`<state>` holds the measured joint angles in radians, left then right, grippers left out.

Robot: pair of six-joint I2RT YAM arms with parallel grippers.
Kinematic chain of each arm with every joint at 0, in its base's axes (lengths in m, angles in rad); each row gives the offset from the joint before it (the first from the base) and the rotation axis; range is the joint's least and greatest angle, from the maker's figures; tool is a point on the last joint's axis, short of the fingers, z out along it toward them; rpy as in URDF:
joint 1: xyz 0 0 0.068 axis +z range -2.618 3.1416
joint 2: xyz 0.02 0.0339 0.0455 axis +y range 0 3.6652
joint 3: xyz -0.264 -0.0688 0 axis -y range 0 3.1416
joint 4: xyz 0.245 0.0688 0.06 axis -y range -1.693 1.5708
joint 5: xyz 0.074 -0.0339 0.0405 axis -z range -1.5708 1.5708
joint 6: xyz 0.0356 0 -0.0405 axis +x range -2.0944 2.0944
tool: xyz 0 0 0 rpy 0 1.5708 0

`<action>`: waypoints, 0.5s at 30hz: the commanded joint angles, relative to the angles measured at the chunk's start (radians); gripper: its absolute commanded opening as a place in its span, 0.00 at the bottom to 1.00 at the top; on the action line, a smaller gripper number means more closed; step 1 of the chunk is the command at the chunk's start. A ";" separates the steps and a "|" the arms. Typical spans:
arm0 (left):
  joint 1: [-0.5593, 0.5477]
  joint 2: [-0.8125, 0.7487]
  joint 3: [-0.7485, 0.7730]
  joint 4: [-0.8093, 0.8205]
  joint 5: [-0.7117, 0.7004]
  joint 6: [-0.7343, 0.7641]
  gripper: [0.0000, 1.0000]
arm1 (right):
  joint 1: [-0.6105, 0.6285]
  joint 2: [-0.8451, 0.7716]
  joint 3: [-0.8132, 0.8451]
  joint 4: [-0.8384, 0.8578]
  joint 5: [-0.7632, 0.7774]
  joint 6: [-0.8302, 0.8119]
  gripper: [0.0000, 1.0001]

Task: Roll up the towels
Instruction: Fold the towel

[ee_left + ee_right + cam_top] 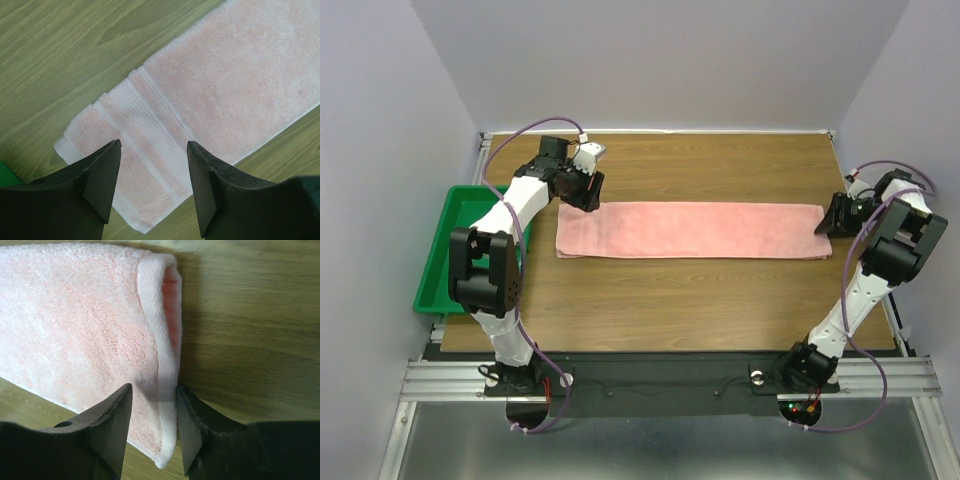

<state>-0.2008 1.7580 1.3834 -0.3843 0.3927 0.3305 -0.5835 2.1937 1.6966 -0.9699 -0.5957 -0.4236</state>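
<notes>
Step in hand: starting the roll. The pink towel lies as a long strip across the desk. The right claw straddles its curled right edge; whether it pinches cannot be told. The left claw hangs open over the left end. Next move: secure the edge and turn it leftward evenly.

I see a brown wood-grain surface. The salmon-pink towel lies flat on it as a long folded strip running left to right, its right end curled up. A green tray sits at the left edge.
</notes>
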 commanded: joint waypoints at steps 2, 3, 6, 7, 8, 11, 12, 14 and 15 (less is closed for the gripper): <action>0.001 -0.025 0.011 0.024 0.031 -0.021 0.66 | 0.011 -0.008 -0.045 -0.078 -0.024 -0.024 0.41; 0.001 -0.025 0.009 0.025 0.031 -0.027 0.66 | 0.011 -0.014 -0.034 -0.082 -0.023 -0.024 0.32; 0.001 -0.025 0.008 0.032 0.031 -0.033 0.66 | 0.011 -0.031 -0.009 -0.089 -0.021 -0.018 0.11; 0.001 -0.026 0.006 0.030 0.034 -0.033 0.66 | 0.011 -0.038 0.001 -0.092 -0.023 -0.018 0.05; 0.001 -0.028 0.000 0.033 0.034 -0.033 0.66 | 0.011 -0.055 0.029 -0.095 -0.023 -0.009 0.01; 0.001 -0.035 -0.006 0.033 0.034 -0.034 0.66 | 0.011 -0.097 0.092 -0.105 -0.044 0.011 0.01; 0.001 -0.038 -0.007 0.035 0.035 -0.033 0.66 | 0.011 -0.101 0.109 -0.115 -0.055 0.017 0.01; 0.001 -0.038 -0.007 0.032 0.034 -0.033 0.66 | 0.016 -0.103 0.156 -0.147 -0.084 0.025 0.01; 0.001 -0.038 -0.006 0.030 0.034 -0.031 0.66 | 0.027 -0.098 0.197 -0.188 -0.110 0.023 0.01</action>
<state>-0.2008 1.7580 1.3834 -0.3752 0.4080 0.3073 -0.5743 2.1788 1.7805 -1.0782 -0.6289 -0.4168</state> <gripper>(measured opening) 0.663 0.050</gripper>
